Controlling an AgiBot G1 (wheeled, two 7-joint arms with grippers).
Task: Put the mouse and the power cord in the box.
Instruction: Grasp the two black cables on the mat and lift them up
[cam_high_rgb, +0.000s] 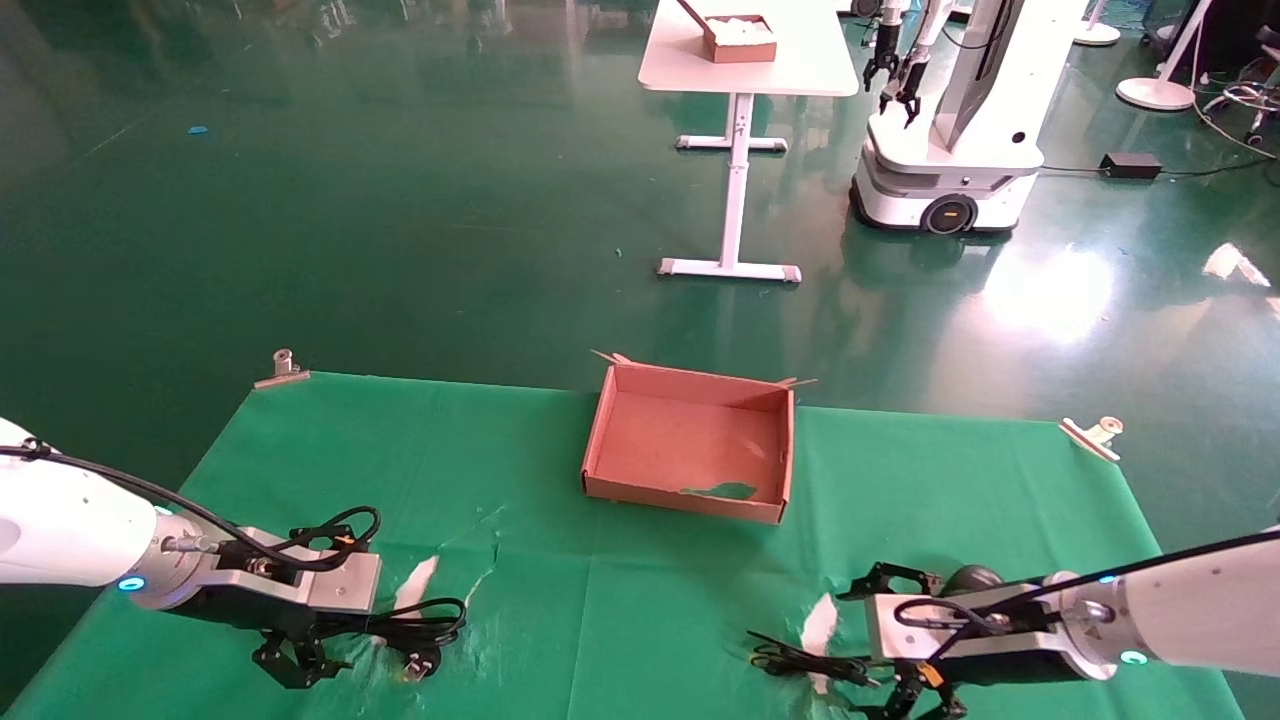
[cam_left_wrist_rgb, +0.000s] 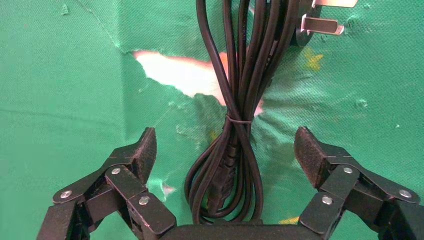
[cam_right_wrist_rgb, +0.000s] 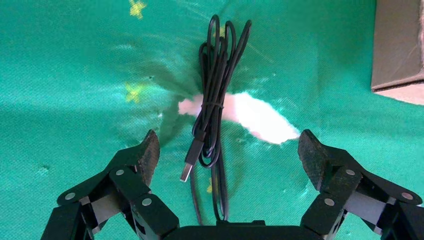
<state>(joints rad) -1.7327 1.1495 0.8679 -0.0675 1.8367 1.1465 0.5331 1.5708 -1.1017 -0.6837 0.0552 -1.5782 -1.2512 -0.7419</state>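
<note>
The reddish-brown box (cam_high_rgb: 598, 440) stands empty at the table's far middle. The power cord (cam_high_rgb: 425, 630) lies bundled at the near left. In the left wrist view the power cord (cam_left_wrist_rgb: 235, 150) runs between the pads of my open left gripper (cam_left_wrist_rgb: 225, 145), untouched, with its plug (cam_left_wrist_rgb: 320, 22) beyond. In the head view the left gripper (cam_high_rgb: 350, 630) hangs over it. At the near right, the black mouse (cam_high_rgb: 972, 577) peeks out behind my right arm. Its thin cable (cam_right_wrist_rgb: 215, 100) lies coiled between the fingers of my open right gripper (cam_right_wrist_rgb: 227, 150), seen in the head view as the right gripper (cam_high_rgb: 857, 652).
The green cloth (cam_high_rgb: 620, 600) is torn in white patches under both bundles. Metal clips (cam_high_rgb: 282, 368) hold its far corners. A box corner (cam_right_wrist_rgb: 400, 45) shows in the right wrist view. Beyond the table stand a white table (cam_high_rgb: 745, 60) and another robot (cam_high_rgb: 950, 150).
</note>
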